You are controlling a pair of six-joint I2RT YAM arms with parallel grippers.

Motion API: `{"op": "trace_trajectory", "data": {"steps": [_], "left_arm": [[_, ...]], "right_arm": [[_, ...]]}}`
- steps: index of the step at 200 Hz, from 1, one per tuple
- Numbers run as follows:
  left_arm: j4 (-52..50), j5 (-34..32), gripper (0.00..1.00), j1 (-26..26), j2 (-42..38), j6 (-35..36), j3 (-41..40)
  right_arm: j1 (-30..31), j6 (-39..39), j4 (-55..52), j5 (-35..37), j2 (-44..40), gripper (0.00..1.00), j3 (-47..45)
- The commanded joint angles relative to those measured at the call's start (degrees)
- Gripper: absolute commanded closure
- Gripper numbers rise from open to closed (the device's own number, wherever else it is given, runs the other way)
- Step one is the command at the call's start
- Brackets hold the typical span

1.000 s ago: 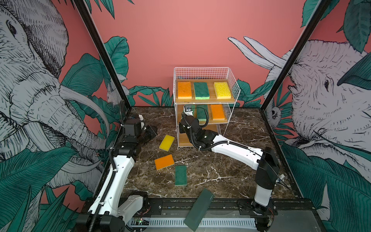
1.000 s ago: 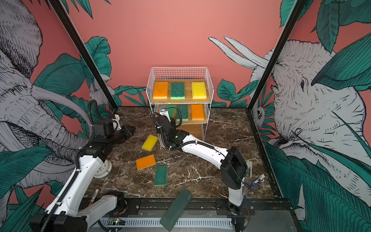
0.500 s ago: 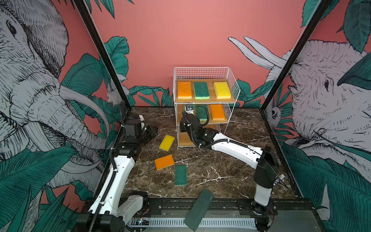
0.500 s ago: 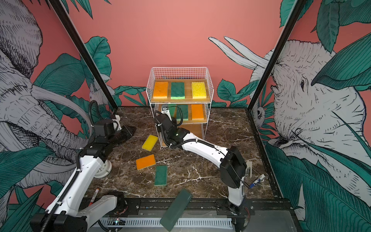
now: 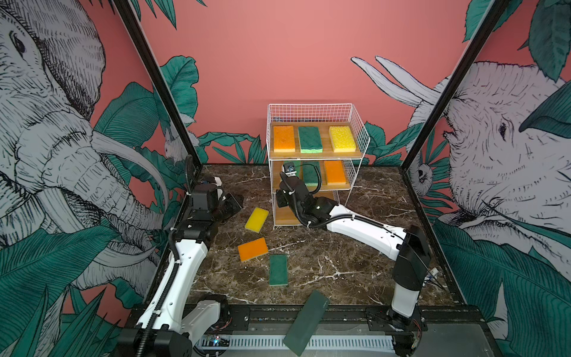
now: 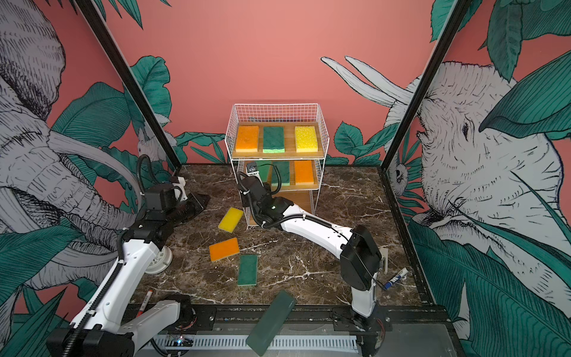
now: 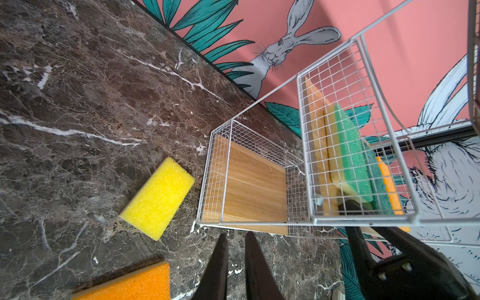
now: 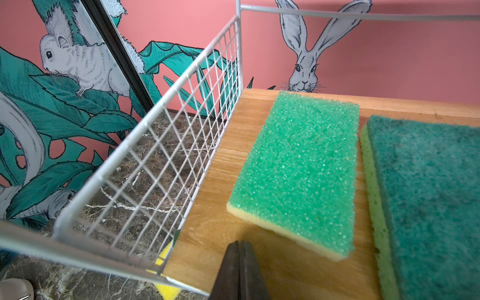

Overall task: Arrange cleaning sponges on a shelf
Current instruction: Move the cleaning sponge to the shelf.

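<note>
The shelf (image 5: 309, 105) stands at the back. Its top board holds an orange sponge (image 5: 284, 138), a dark green one (image 5: 310, 139) and a yellow one (image 5: 341, 138). On the middle board lie a light-green sponge (image 8: 298, 166), a dark green one (image 8: 426, 197) and an orange one (image 5: 334, 172). My right gripper (image 8: 240, 242) is shut and empty, its tips over the middle board just short of the light-green sponge. Yellow (image 5: 256, 219), orange (image 5: 252, 249) and dark green (image 5: 278, 269) sponges lie on the table. My left gripper (image 7: 235, 235) hovers slightly open near them, holding nothing.
The shelf's bottom board (image 7: 254, 187) is bare. A long dark green slab (image 5: 306, 323) leans over the front rail. A white round object (image 6: 159, 262) sits by the left arm's base. Markers lie at the front left (image 6: 145, 301) and right (image 6: 397, 276).
My right wrist has stayed in about the same place at the middle level of the shelf. The left arm and the sponges on the table have not moved.
</note>
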Motion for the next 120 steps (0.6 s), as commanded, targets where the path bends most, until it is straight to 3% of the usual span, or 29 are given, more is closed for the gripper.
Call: {"op": "trace_trajectory", "data": {"steps": [1,28,53,120], "left_arm": [[-0.4,0.6,0.82,0.2,-1.2,2.1,-0.2],[-1.7,0.7,0.79,0.2,-1.5,3.1,0.4],[-4.4,-0.5,0.82,-0.6,-2.2,6.5,1.5],[-5.3,-4.8,0.83,-10.4,-4.2,12.5,2.9]], "right_arm": [[1.0,-2.7,0.1,1.8,-3.3,0.91,0.1],[2.7,-4.5,-0.4,3.3,-4.8,0.88,-0.2],[4.1,-4.5,1.0,4.5,-8.5,0.87,-3.2],[4.9,-3.4,1.4,7.6,-21.1,0.84,-14.7]]}}
